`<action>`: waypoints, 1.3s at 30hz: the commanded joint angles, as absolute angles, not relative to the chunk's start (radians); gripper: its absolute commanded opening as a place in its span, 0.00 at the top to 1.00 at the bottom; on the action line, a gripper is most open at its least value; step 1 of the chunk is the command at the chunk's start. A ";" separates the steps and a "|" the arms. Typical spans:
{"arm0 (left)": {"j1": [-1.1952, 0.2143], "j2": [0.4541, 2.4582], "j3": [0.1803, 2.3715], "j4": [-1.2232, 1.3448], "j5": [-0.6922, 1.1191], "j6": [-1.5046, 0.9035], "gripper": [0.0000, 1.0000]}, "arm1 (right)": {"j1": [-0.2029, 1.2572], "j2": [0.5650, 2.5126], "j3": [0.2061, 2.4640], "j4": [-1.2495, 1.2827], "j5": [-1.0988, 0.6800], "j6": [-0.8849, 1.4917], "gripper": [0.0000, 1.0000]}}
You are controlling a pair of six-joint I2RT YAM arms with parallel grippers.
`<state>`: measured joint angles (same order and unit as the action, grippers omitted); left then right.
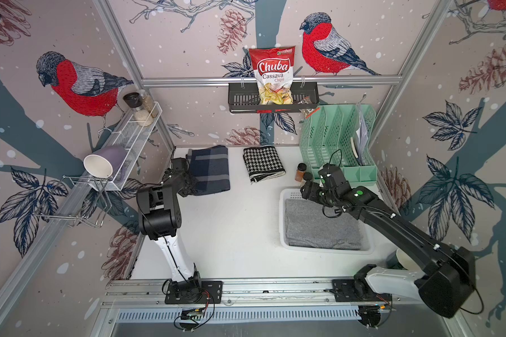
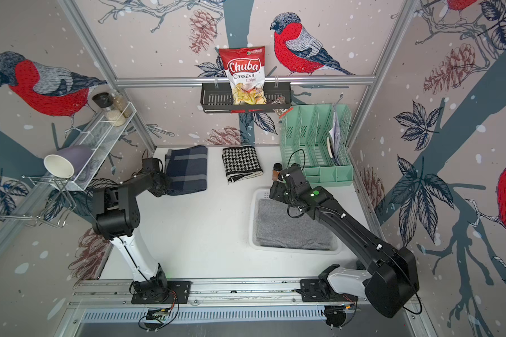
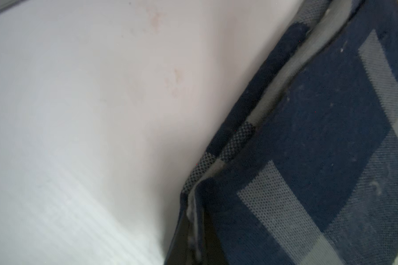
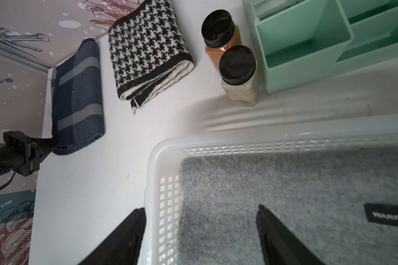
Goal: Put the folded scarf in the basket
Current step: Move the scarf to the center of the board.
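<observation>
Navy scarf [image 1: 211,169] is pinched at its near-left edge by the closed left gripper [image 1: 192,182]; basket [image 1: 284,221] is found well right and nearer, below the open right gripper [image 4: 201,207].

left gripper [image 1: 191,184] tips hidden behind its wrist in both top views; navy plaid scarf [image 3: 319,137] blurred in left wrist view; grey scarf [image 4: 285,195] label [image 4: 388,214] clipped: WARRIO

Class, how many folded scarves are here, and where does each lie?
3. The grey scarf lies in the basket. The houndstooth scarf lies on the table at the back. The navy checked scarf lies beside it, nipped by the left gripper. None looks hidden.
</observation>
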<state>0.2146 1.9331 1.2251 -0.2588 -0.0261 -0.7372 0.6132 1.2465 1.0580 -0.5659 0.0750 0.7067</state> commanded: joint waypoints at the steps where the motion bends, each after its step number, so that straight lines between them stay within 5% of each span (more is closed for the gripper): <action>1: 0.219 1.883 1.163 -0.249 -0.021 -0.768 1.00 | 0.625 1.249 1.068 -0.548 0.073 0.707 0.19; 22: -0.001 1.135 0.503 -0.333 -0.084 -1.319 1.00 | 0.926 1.416 1.165 -0.549 0.088 0.762 0.19; 39: -0.380 0.797 0.327 -0.514 -0.183 -1.701 1.00 | 1.071 1.636 1.251 -0.494 -0.064 0.906 0.18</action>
